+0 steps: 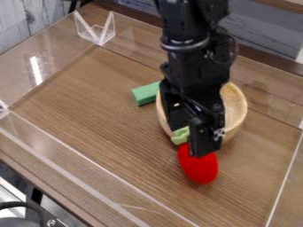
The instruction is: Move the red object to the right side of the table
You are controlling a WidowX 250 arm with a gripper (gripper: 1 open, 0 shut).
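Red and rounded, the toy fruit lies on the near right part of the wooden table, its green leafy stem towards the far side. I judge the move to be nearly or wholly done; at most a small shift right remains. My gripper, fingers apart and clamped on nothing, hangs just above the stem end. Beyond, the wooden bowl would hinder any far sweep; the green block, left of it, hardly matters.
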